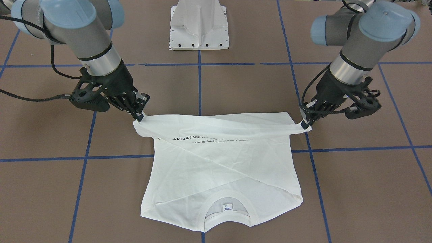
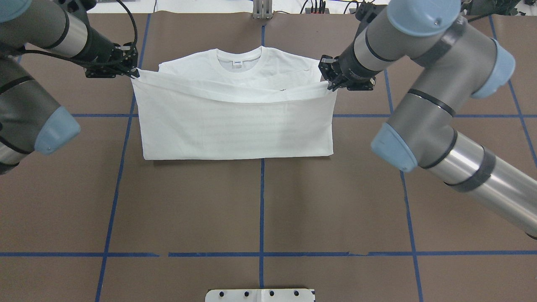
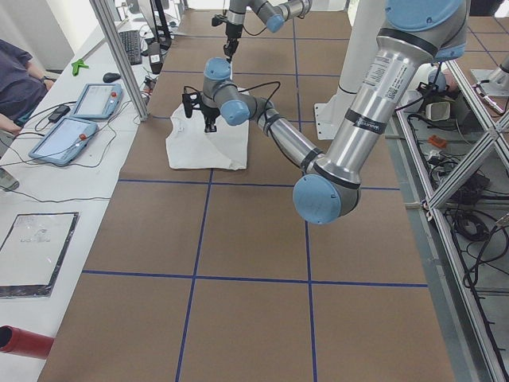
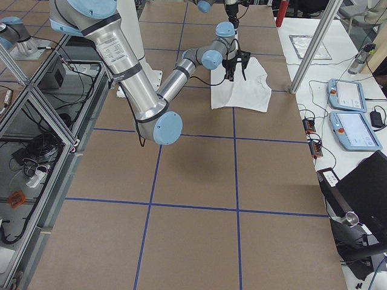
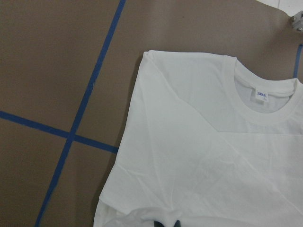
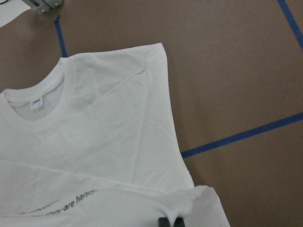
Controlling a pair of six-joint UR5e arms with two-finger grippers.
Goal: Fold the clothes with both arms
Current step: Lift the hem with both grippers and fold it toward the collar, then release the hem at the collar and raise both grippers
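White shirt (image 1: 222, 162) lying on the brown bench (image 1: 354, 189), close to the middle, with blue tape lines (image 1: 199, 87) running around and under it. From the front camera: round neck (image 1: 228, 195) at the shirt's 6 o'clock end, flat on the bench, with a small label (image 1: 227, 208) with blue print inside it. Slanted folds across the flat part. Left tool (image 1: 305, 123) at the shirt's 2 o'clock corner, clamped tight on the cloth. Right tool (image 1: 140, 116) at the 10 o'clock corner, clamped tight on the cloth too. Bottom edge pulled straight between the two, up off the bench, with a little bunch of cloth at each pinch. Black words (image 1: 189, 137) on the under side of the raised part, upside down from this camera. From the camera above: raised part hanging over the rest of the shirt, its crease at 6 o'clock and the held edge toward 12 o'clock, near the neck but not on it. In both wrist cameras: dark fingertips just poking up at 6 o'clock, cloth squeezed between them. White base (image 1: 199, 25) at 12 o'clock on the bench, well apart from the shirt.
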